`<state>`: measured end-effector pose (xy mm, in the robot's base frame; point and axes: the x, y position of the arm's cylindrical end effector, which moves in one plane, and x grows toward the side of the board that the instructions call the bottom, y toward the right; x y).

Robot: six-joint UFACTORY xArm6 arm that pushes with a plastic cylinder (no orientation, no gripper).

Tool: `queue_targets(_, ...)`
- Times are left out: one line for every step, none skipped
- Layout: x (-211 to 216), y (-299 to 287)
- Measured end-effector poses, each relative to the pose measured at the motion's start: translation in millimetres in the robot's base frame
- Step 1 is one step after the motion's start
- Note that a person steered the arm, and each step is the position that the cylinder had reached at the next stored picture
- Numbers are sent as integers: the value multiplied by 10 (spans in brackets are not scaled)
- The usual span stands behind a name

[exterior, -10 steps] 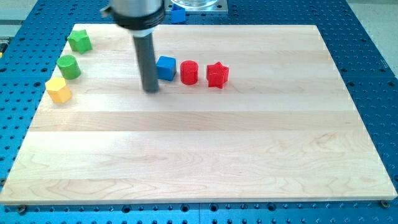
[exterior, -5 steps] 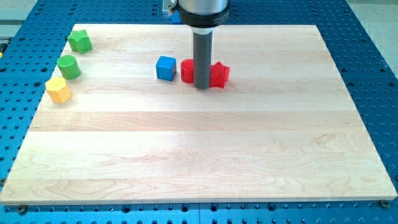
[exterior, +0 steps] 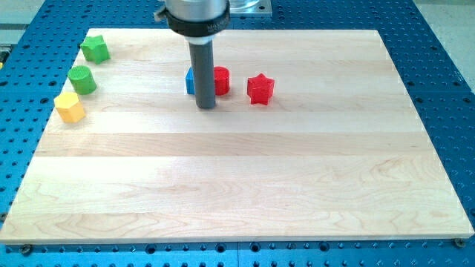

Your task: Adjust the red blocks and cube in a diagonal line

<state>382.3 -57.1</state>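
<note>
My tip (exterior: 205,106) rests on the board just below the gap between the blue cube (exterior: 190,80) and the red cylinder (exterior: 221,80). The rod hides most of the blue cube and the left part of the red cylinder. The red star block (exterior: 260,89) lies apart to the right of the cylinder, slightly lower in the view. The three blocks form a short, nearly level row in the upper middle of the wooden board (exterior: 237,178).
A green star-like block (exterior: 95,49), a green cylinder (exterior: 82,79) and a yellow hexagonal block (exterior: 70,107) stand in a slanted line near the board's upper left edge. A blue perforated table (exterior: 445,111) surrounds the board.
My tip swung from left of the blue cube to between the red blocks, then back left to below the cube and cylinder. The red cylinder shifted slightly left and up, opening a gap from the star.
</note>
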Motion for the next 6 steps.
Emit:
queue_targets(-236,-172)
queue_targets(-51,-461)
queue_targets(-456,-978)
queue_targets(-946,-885)
queue_targets(-968,-365)
queue_targets(-917,-165)
